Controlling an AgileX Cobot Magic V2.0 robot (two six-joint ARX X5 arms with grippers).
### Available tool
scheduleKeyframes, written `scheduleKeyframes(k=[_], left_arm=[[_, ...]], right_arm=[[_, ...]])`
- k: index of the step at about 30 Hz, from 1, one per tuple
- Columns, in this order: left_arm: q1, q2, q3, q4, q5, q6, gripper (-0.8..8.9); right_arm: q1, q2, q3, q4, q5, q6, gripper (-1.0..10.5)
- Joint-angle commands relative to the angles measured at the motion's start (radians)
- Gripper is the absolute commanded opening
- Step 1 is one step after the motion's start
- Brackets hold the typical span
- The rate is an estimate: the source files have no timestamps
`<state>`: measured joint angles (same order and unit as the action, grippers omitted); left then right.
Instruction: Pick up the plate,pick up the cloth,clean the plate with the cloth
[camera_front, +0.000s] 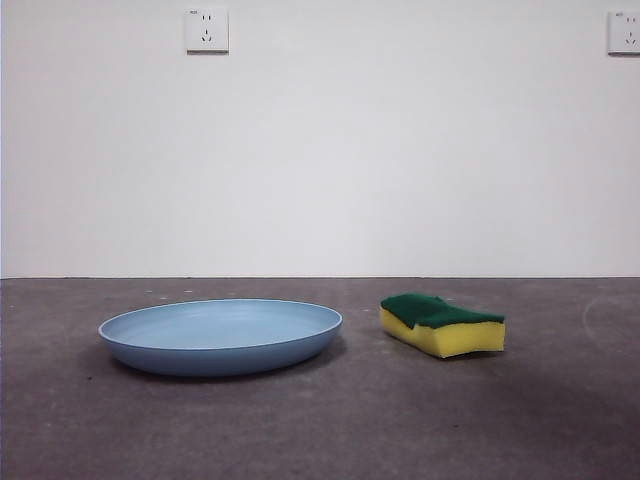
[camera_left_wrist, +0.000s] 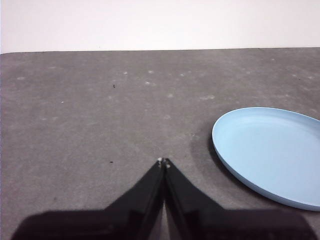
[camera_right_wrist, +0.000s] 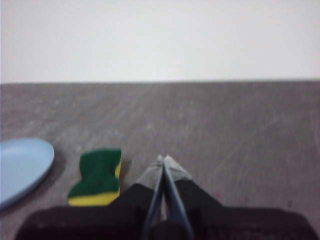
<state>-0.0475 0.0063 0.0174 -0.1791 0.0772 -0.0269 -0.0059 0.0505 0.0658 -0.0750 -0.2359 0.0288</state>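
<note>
Light-blue and plain, the plate (camera_front: 220, 335) sits flat mid-bench, matte and shallow. Just beside it, apart, lies the cloth (camera_front: 442, 324), a yellow sponge topped dark green, wavy-edged. Left gripper (camera_left_wrist: 163, 161) and right gripper (camera_right_wrist: 162, 159) are both closed, empty. No readable writing.

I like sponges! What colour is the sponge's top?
Dark green, over a yellow foam body. The sponge shows best in the front view.

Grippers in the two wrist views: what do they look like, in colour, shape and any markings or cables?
Both the left gripper and the right gripper have two jaws, matte black on the left one, grey and pale toward the tips on the right one, tapering like wedges from a broad black base to a narrow tip. Small pale specks mark the tips. No cables, labels or other markings show.
</note>
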Motion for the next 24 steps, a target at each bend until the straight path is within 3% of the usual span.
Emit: scheduleKeyframes(k=[1,10,13,24], left_arm=[[0.003,-0.003,-0.013,0.001,0.003,0.001,-0.01],[0.003,-0.003,-0.013,0.001,0.003,0.001,-0.01],[0.003,-0.003,-0.013,0.001,0.003,0.001,-0.01],[0.003,-0.003,-0.013,0.001,0.003,0.001,-0.01]], right_arm=[[0.001,-0.05,-0.045,0.011,-0.001,0.045,0.0],[0.002,-0.049,-0.06,-0.091,-0.001,0.074,0.0],[0.002,-0.046,-0.06,-0.09,-0.001,0.119,0.0],[0.001,-0.036,-0.06,-0.09,0.007,0.119,0.0]])
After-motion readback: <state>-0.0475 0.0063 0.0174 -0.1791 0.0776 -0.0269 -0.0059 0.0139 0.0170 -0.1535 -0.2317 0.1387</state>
